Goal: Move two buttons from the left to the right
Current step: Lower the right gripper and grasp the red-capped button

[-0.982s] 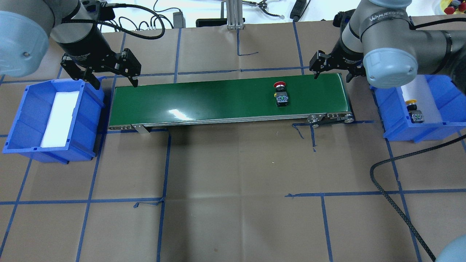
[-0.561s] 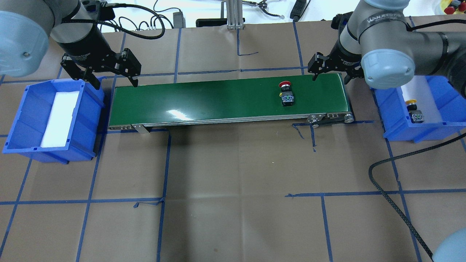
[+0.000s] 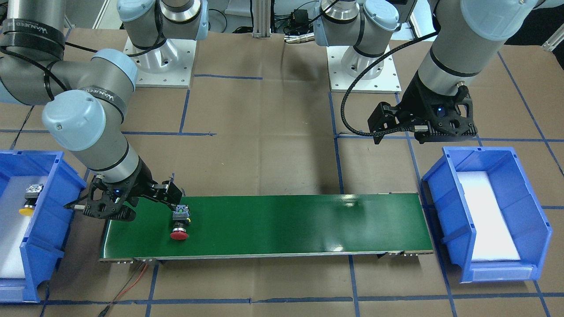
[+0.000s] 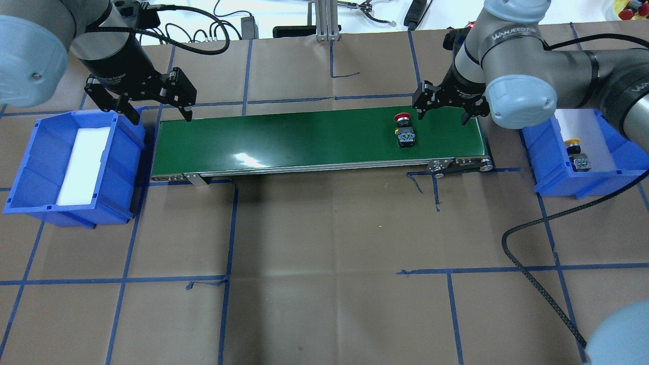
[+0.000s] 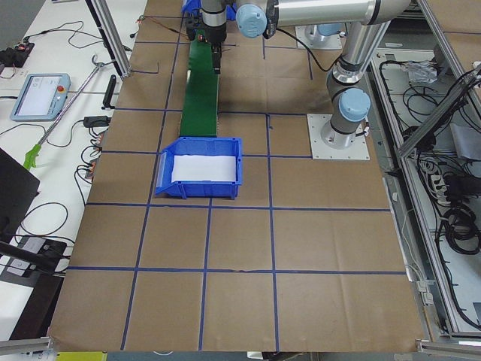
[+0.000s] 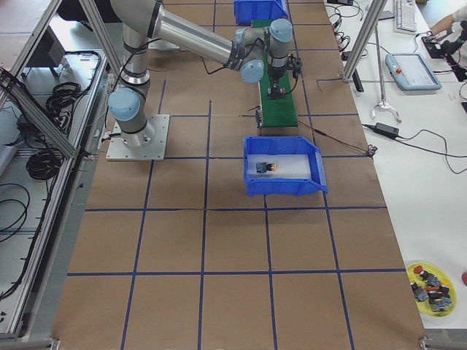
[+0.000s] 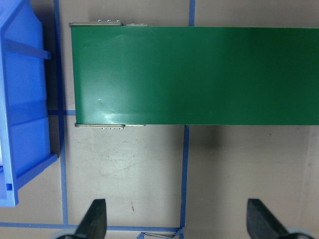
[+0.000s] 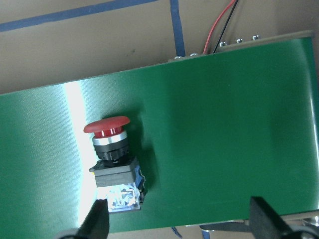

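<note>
The red-capped button [image 4: 404, 131] lies on its side on the green conveyor belt [image 4: 304, 137], near the belt's right end; it also shows in the front view [image 3: 180, 223] and the right wrist view [image 8: 112, 159]. My right gripper [image 4: 442, 117] is open and empty, hovering over the belt's far edge just right of the button. In the right wrist view [image 8: 179, 224] the button lies by its left finger. The yellow-capped button [image 4: 575, 152] lies in the right blue bin [image 4: 547, 167]. My left gripper [image 4: 162, 119] is open and empty above the belt's left end.
The left blue bin [image 4: 30, 167] holds only a white foam pad. A black cable [image 4: 532, 253] loops over the table at the right front. Cables and gear lie along the far edge. A yellow dish of spare parts [image 6: 430, 281] sits on the side table.
The red-capped button has travelled right along the belt. My right gripper has moved left over the belt's right end, towards the button. My left arm has not moved.
</note>
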You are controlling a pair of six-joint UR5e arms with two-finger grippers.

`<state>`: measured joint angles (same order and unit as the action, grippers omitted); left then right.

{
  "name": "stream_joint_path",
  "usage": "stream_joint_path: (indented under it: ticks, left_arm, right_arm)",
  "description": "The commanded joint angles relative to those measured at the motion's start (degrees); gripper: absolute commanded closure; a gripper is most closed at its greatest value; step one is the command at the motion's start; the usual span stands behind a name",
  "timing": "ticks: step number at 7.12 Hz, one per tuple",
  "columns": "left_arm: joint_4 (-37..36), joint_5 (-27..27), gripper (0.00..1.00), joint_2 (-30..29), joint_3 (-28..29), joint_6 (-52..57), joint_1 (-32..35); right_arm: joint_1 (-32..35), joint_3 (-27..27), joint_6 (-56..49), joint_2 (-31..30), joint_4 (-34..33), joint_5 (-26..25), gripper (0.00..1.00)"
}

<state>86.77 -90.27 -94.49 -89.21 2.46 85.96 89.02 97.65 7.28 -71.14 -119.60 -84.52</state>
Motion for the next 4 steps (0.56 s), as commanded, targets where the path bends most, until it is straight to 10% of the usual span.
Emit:
stream_joint_path:
  ticks: [1, 4]
  left_arm:
    - [0.1, 0.0, 0.01, 0.0, 0.0, 0.0, 0.0]
    - [0.1, 0.0, 0.01, 0.0, 0.0, 0.0, 0.0]
  right_arm:
    - [1.4, -0.1, 0.5, 1.0, -0.3, 0.1, 0.01]
    - [1.5, -1.1, 0.1, 4.1, -0.5, 0.0, 0.01]
